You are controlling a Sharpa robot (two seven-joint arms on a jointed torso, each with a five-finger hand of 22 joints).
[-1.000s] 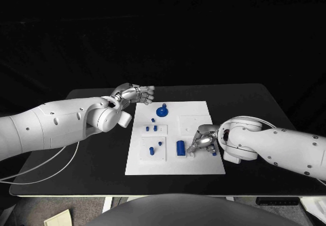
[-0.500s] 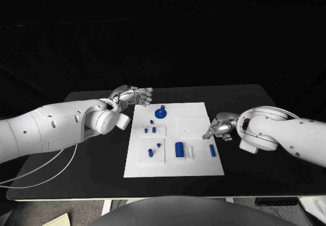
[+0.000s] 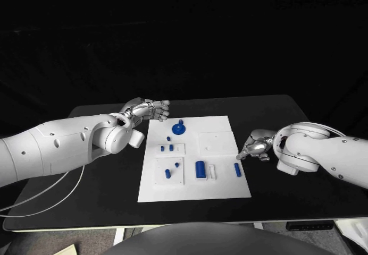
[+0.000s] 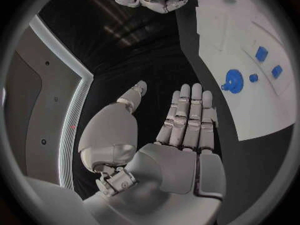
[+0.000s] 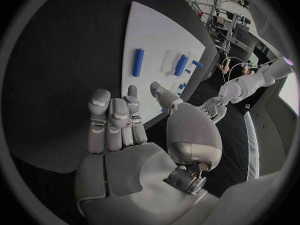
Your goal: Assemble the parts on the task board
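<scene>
Nothing is being held by the left hand (image 3: 147, 110) or the right hand (image 3: 256, 146), fingers apart, beside the task board (image 3: 224, 191), where blue parts (image 3: 201, 169) are lying

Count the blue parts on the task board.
8 on the task board: round part at the far end; single peg nearer; peg pair next; second pair near-left; thick cylinder centre; slim bar right. Tiny ones may be hidden.

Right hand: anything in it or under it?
Nothing. The right hand is empty, fingers apart, over bare black table beside the task board. The long blue part lies clear of it.
</scene>
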